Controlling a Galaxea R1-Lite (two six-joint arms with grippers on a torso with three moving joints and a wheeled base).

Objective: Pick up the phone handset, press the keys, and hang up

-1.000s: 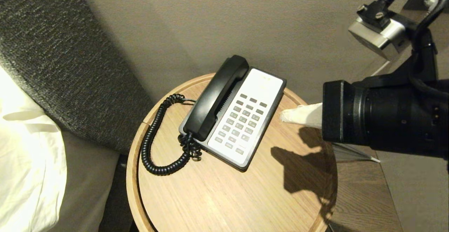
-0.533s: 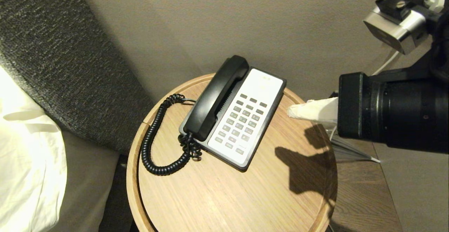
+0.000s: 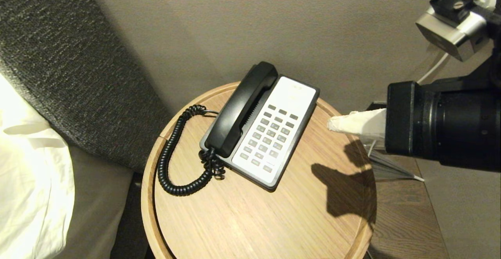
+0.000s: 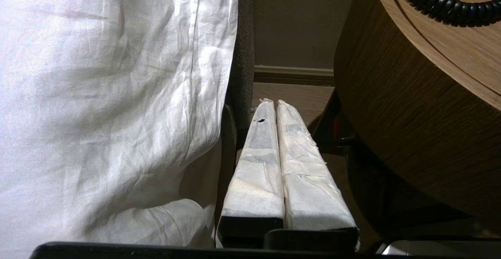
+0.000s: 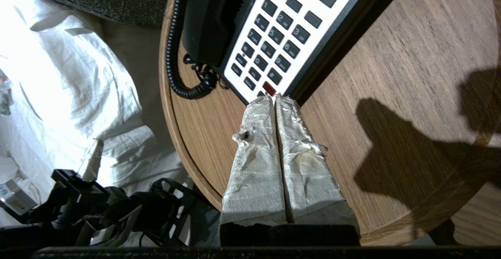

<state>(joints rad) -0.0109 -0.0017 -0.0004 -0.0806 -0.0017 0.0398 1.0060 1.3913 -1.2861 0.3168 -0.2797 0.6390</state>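
The phone handset (image 3: 240, 108) lies in its cradle on the phone base (image 3: 274, 133), which sits on the round wooden worktop (image 3: 274, 220). The right pincer (image 3: 332, 124) hangs just beside the phone base, fingers pressed together, holding nothing. The left pincer (image 4: 273, 102) is low down, well apart from the phone base, pressed together too.

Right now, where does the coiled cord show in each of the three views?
Head view: the coiled cord loops on the round table, left of the phone base.
Left wrist view: only a short arc on the tabletop.
Right wrist view: it curls beside the phone handset.
Shared landmark: the table's raised rim.
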